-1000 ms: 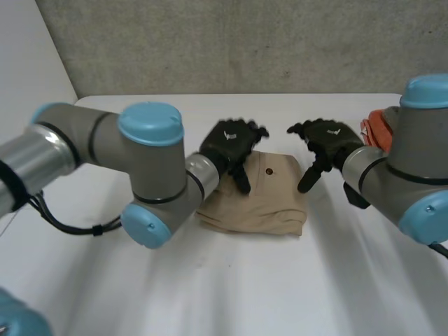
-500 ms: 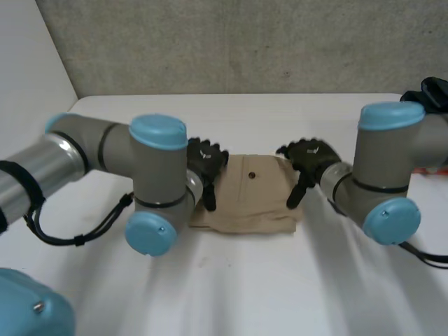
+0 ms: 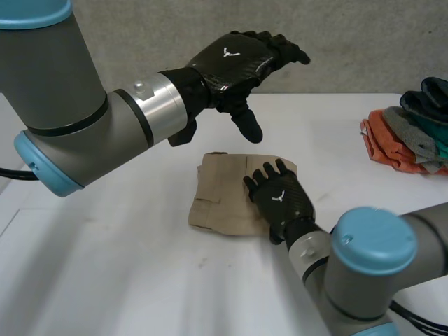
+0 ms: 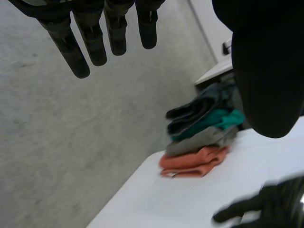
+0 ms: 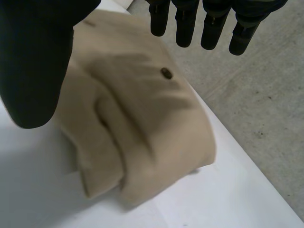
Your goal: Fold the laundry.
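A beige garment (image 3: 222, 194) lies folded into a small rectangle on the white table (image 3: 126, 266). My right hand (image 3: 281, 199) is over its right part, fingers straight and spread, open. In the right wrist view the folded garment (image 5: 142, 133) with a dark button (image 5: 166, 72) lies under the palm, and the thumb (image 5: 33, 61) and fingers hold nothing. My left hand (image 3: 235, 59) is raised well above the garment's far edge, open and empty. Its thumb (image 4: 266, 71) and fingers (image 4: 90, 45) hang straight in the left wrist view.
A stack of folded clothes (image 3: 409, 133), orange, grey, teal and dark, sits at the table's far right edge; it is also in the left wrist view (image 4: 204, 142). A grey wall (image 3: 350, 42) runs behind the table. My big left arm (image 3: 63, 112) reaches across the left side.
The left hand has lifted off the garment's left side and now hangs high above it. The right hand has moved from the garment's right edge to over its right part.
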